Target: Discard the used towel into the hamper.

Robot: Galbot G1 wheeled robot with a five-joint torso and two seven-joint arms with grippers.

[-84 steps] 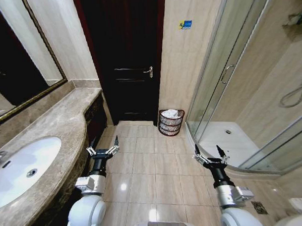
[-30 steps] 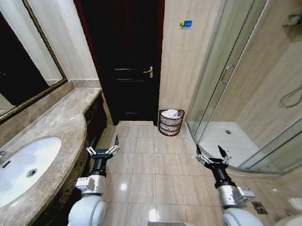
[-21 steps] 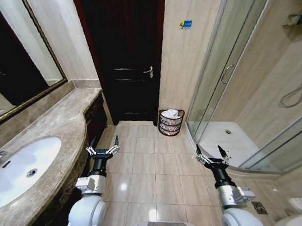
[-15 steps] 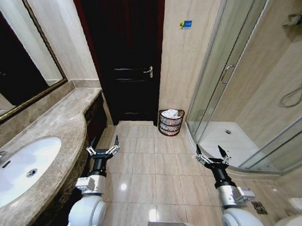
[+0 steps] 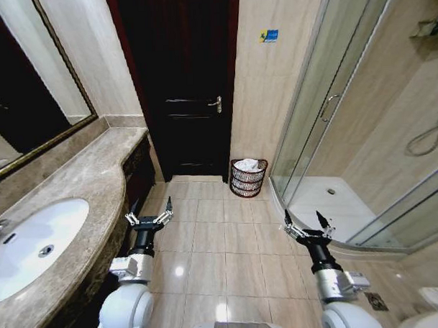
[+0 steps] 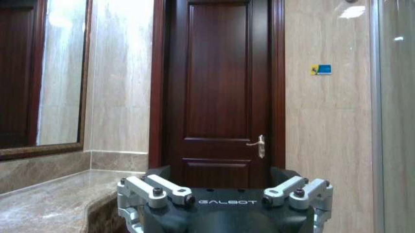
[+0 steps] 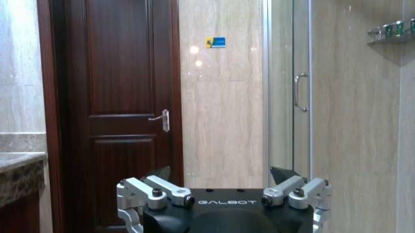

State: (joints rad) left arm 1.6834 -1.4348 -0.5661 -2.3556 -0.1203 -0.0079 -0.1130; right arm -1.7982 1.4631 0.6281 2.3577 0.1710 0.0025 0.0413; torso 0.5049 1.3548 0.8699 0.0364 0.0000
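Note:
The hamper [image 5: 248, 180], a small dark reddish-brown openwork basket, stands on the floor against the tiled wall between the dark door and the shower. A crumpled white towel [image 5: 249, 164] lies in its top. My left gripper [image 5: 150, 209] hovers high over the floor tiles beside the vanity, open and holding nothing. My right gripper [image 5: 307, 221] hangs open and empty near the shower's curved sill. Both are well short of the hamper. In the wrist views each gripper base points toward the door wall, with fingers spread.
A marble vanity counter [image 5: 90, 190] with a white sink [image 5: 27, 246] runs along the left under a framed mirror. A dark wooden door [image 5: 184, 86] is shut ahead. The glass shower enclosure [image 5: 348, 145] fills the right. Beige floor tiles lie between.

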